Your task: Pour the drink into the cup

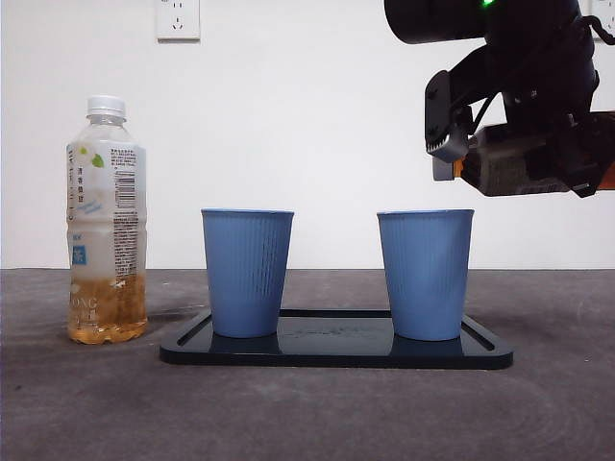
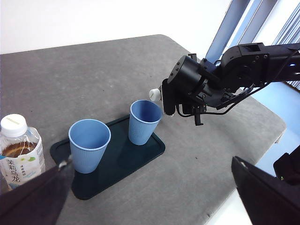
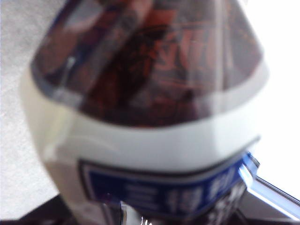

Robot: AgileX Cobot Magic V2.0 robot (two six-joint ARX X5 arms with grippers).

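Two blue ribbed cups stand on a black tray: the left cup and the right cup. My right gripper is shut on a drink bottle with dark liquid. It holds the bottle tipped sideways, above and just right of the right cup. In the left wrist view the bottle's white cap points at that cup. The bottle fills the right wrist view. My left gripper is open and empty, high above the table.
A capped tea bottle stands upright on the grey table, left of the tray; it also shows in the left wrist view. A white wall with a socket lies behind.
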